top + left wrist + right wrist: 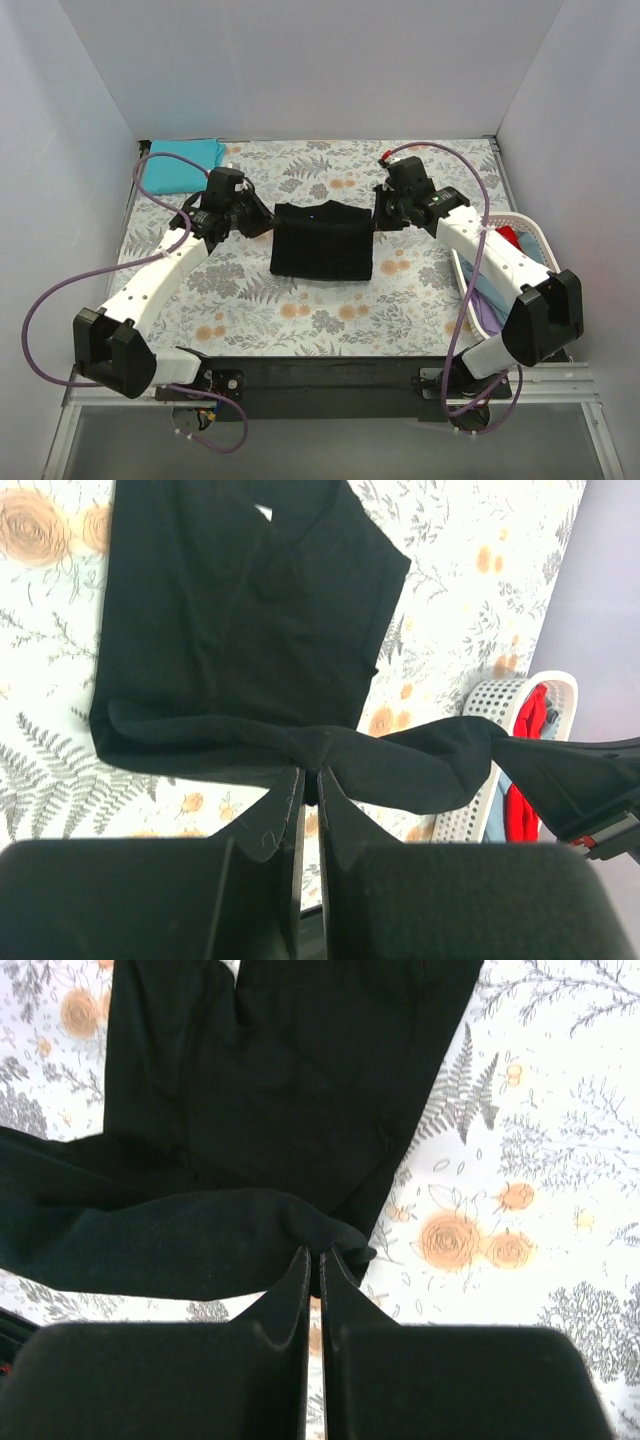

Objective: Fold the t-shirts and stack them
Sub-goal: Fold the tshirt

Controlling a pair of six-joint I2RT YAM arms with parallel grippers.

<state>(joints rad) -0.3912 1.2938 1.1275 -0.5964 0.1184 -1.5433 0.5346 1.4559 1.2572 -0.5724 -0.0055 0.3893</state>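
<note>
Basket [536,230] blocks right edge; black t-shirt [322,243] spans centre.

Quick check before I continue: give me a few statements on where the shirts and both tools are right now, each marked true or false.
1. The left tool and the right tool are each shut on the black t-shirt. True.
2. The teal shirt lies in the basket. False: it lies at the far left corner of the table.
3. A red shirt sits in the basket. True.
4. The black t-shirt rests on top of the teal shirt. False: they lie apart, the black one mid-table.
</note>
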